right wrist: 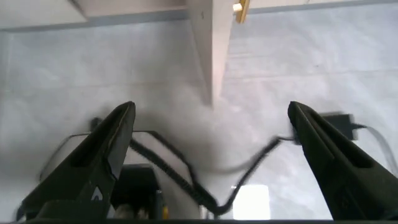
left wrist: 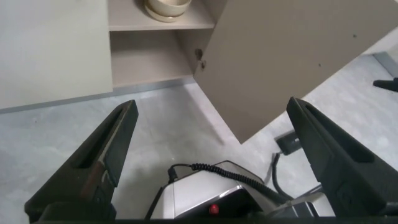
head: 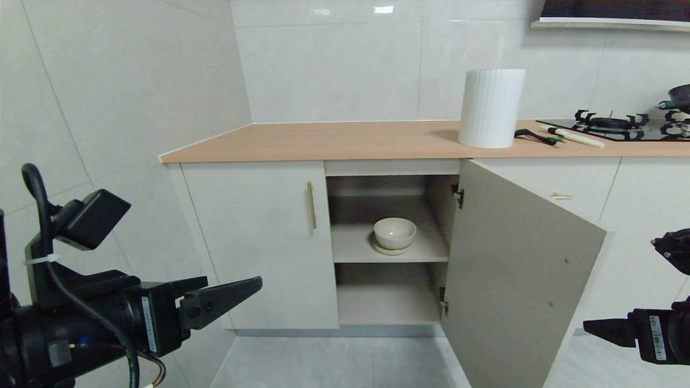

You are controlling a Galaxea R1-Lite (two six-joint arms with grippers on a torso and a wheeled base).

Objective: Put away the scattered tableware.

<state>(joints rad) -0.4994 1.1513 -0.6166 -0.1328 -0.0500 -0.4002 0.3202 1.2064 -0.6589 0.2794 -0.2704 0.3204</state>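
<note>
On the shelf [head: 356, 245], a round glossy bowl [head: 395, 233]; left end effector [left wrist: 211, 106] and right end effector [right wrist: 211, 107] apart.

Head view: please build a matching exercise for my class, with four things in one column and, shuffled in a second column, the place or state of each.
Column one
1. bowl
2. white ribbed container
3. right cabinet door
4. left cabinet door

Column two
A. shut
B. standing on the countertop
C. swung open
D. on the middle shelf inside the cabinet

Pairs: 1-D, 2-B, 3-C, 4-A
</note>
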